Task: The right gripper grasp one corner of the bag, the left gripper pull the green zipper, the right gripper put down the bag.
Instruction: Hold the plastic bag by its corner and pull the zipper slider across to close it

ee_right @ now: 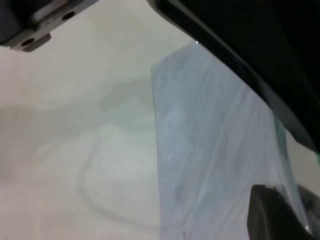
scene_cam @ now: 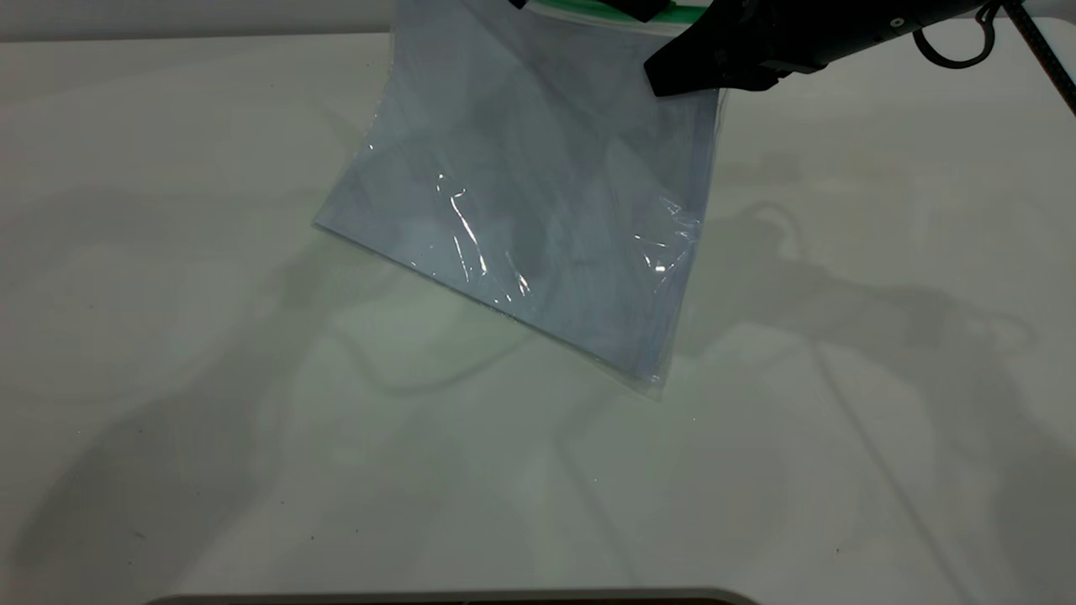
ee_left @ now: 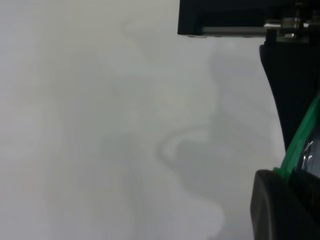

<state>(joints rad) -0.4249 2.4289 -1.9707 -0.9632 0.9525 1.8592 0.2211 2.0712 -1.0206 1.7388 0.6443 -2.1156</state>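
Bag (scene_cam: 538,202) aloft over white table (scene_cam: 168,336); right gripper (scene_cam: 672,74) across its top corner

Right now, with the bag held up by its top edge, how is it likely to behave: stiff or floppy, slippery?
The bag probably flexes rather than flops: it hangs mostly flat from the right gripper, yet its lower edge shows creases. Its glossy highlights suggest slick film, so a corner pinch could slip while the green zipper is pulled.
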